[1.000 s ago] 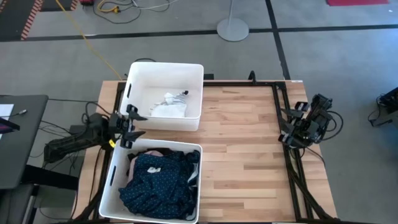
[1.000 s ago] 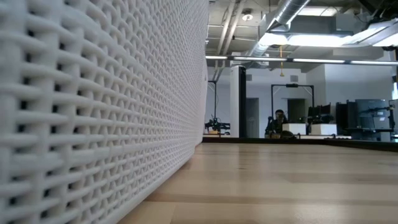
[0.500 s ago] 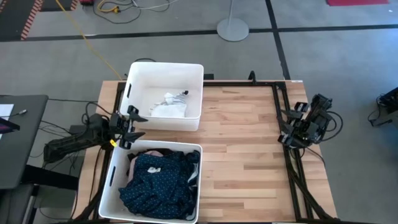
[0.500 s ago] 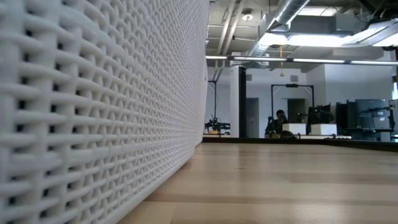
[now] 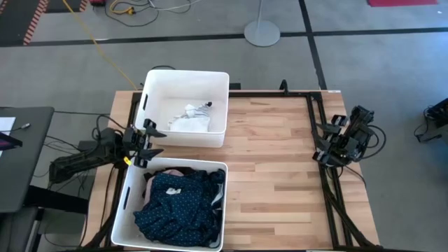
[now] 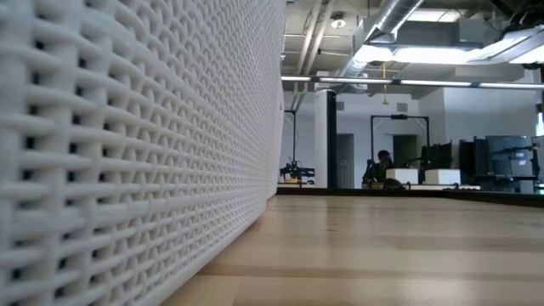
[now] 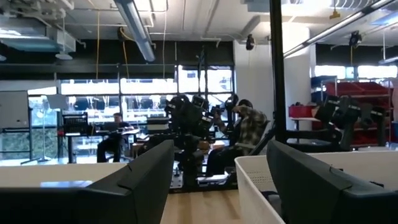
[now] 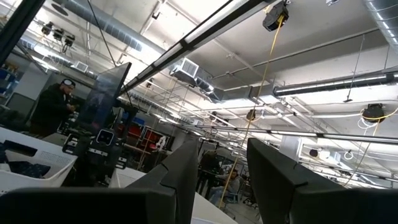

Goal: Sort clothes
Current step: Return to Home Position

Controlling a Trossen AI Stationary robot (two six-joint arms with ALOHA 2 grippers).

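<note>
High view: white socks [image 5: 190, 117] lie in the upper-left bin [image 5: 187, 72]; navy dotted piece [image 5: 175, 206] is heaped in the lower-left bin [image 5: 125, 203]; left gripper [image 5: 155, 141] sits at the table's [image 5: 280, 161] left edge between the bins, fingers spread, empty; right gripper [image 5: 322, 143] sits at the right edge, mid-frame, fingers likewise apart.
</note>
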